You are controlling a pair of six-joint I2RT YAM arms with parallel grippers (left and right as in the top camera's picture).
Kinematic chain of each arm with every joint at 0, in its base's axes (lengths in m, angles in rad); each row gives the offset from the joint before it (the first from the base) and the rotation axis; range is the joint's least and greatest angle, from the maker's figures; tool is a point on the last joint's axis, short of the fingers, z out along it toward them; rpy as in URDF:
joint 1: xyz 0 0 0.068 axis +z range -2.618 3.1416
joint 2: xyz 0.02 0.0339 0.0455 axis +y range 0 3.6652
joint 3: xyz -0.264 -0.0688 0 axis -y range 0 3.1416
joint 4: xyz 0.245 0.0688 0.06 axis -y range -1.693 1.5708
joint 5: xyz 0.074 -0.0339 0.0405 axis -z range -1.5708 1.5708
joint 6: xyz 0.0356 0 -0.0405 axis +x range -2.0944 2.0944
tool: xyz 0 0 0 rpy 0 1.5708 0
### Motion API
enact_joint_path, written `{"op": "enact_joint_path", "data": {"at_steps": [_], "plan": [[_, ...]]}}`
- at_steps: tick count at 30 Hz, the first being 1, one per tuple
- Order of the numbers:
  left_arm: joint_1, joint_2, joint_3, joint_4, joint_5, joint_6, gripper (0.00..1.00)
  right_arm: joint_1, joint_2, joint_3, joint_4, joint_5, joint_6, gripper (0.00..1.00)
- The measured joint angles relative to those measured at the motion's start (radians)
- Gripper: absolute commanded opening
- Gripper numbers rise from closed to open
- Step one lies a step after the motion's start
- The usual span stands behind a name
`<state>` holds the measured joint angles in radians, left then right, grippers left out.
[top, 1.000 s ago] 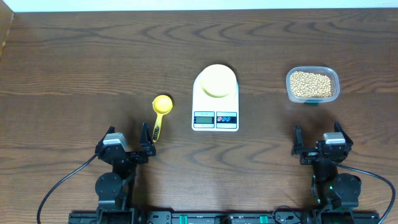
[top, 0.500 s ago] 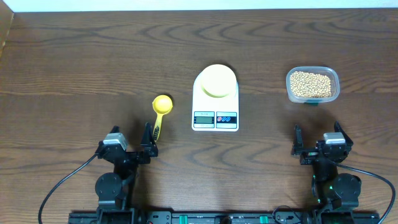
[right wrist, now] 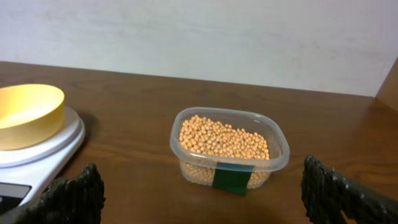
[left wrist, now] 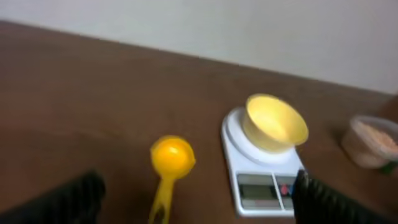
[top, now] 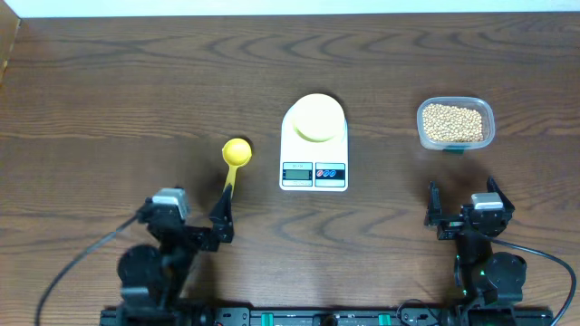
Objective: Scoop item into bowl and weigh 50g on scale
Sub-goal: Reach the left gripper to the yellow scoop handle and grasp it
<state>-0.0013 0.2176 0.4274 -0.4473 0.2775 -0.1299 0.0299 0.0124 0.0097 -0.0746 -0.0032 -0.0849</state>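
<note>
The pale-yellow bowl point(top: 315, 118) stands empty on the white scale point(top: 314, 167) at mid table. The tan beans point(top: 453, 121) fill a clear tub point(top: 423, 136) at the right. A bright yellow scoop point(top: 236, 154) lies left of the scale, handle toward me. My left gripper point(top: 192, 219) is open, high above the table. In the blurred left wrist view, the scoop point(left wrist: 172, 155) lies between the fingers point(left wrist: 194, 208), with the bowl point(left wrist: 275, 123) and scale point(left wrist: 264, 183) to the right. My right gripper point(top: 464, 210) is open and empty, facing the beans point(right wrist: 224, 138).
The right wrist view shows the tub point(right wrist: 186, 165) with a green label, and the bowl point(right wrist: 28, 112) on the scale point(right wrist: 43, 152) at the left. The tub point(left wrist: 373, 140) shows at the left wrist view's right edge. A pale wall stands behind the table.
My left arm has shifted and turned, its gripper now nearer the scoop's handle. The right arm and the objects have not moved.
</note>
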Motion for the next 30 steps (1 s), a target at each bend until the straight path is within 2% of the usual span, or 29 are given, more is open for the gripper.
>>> {"op": "enact_joint_path", "data": {"at_steps": [3, 7, 13, 15, 16, 25, 30], "plan": [[0.0, 0.222, 0.214, -0.152, -0.016, -0.01, 0.98, 0.0, 0.0, 0.0, 0.001, 0.001, 0.0, 0.99], [0.0, 0.46, 0.346, -0.175, 0.013, -0.027, 0.98, 0.0, 0.0, 0.0, 0.002, 0.001, 0.0, 0.99], [0.0, 0.751, 0.352, -0.199, 0.034, -0.031, 0.98, 0.0, 0.0, 0.0, 0.001, 0.001, 0.0, 0.99], [0.0, 0.858, 0.352, -0.199, 0.024, -0.031, 0.81, 0.0, 0.0, 0.0, 0.002, 0.001, 0.0, 0.99], [0.0, 0.906, 0.352, -0.195, 0.016, -0.026, 0.78, 0.0, 0.0, 0.0, 0.001, 0.001, 0.0, 0.99], [0.0, 1.297, 0.352, -0.031, 0.06, 0.09, 0.79, 0.0, 0.0, 0.0, 0.001, 0.001, 0.0, 0.99], [0.0, 1.339, 0.352, 0.038, 0.066, 0.158, 0.79, 0.0, 0.0, 0.0, 0.001, 0.001, 0.0, 0.99]]}}
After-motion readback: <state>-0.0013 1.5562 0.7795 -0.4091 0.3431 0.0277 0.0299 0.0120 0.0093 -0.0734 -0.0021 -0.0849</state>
